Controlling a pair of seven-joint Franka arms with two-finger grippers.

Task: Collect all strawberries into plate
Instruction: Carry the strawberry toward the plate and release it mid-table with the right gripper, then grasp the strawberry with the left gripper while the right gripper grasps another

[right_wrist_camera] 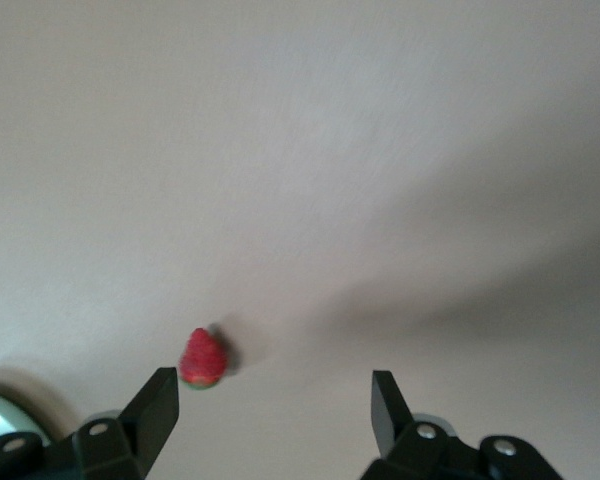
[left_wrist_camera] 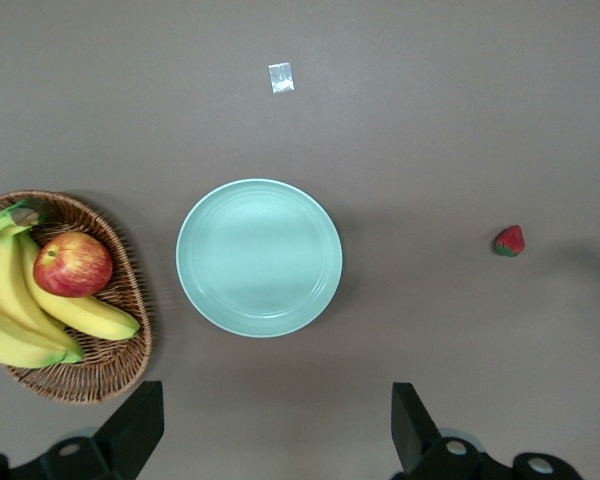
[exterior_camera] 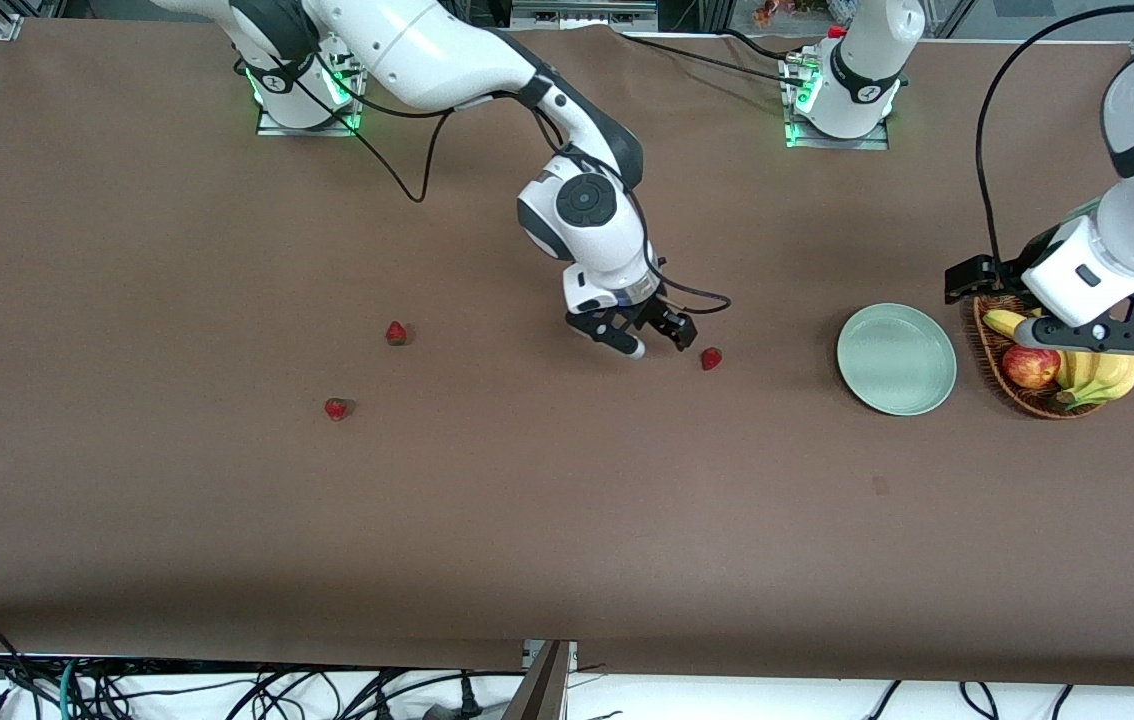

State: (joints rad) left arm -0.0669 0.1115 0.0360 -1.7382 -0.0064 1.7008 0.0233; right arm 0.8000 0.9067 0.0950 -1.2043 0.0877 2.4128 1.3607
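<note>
On the brown desk 3 strawberries are seen, none of them on the plate, which is bare and lies toward the left arm's end of the desk, just beside the wicker basket. The nearest strawberry to the plate lies on the desk between the plate and the right tool, close by the tool's fingertips but apart from them; in the right wrist view the same berry is seen on the desk just beside 1 finger, not between the 2. The right tool is held low over the middle of the desk with its fingers spread and nothing gripped. The other 2 strawberries lie toward the right arm's end: 1 is farther from the front camera, and the other is nearer to it, the 2 set near each other and well apart from the plate. The left tool hangs over the basket with its fingers spread wide and empty, and the left arm is moving. In the basket an apple and a bunch of bananas are held, the apple touching the bananas. In the left wrist view a small pale scrap is seen on the desk, apart from the plate
</note>
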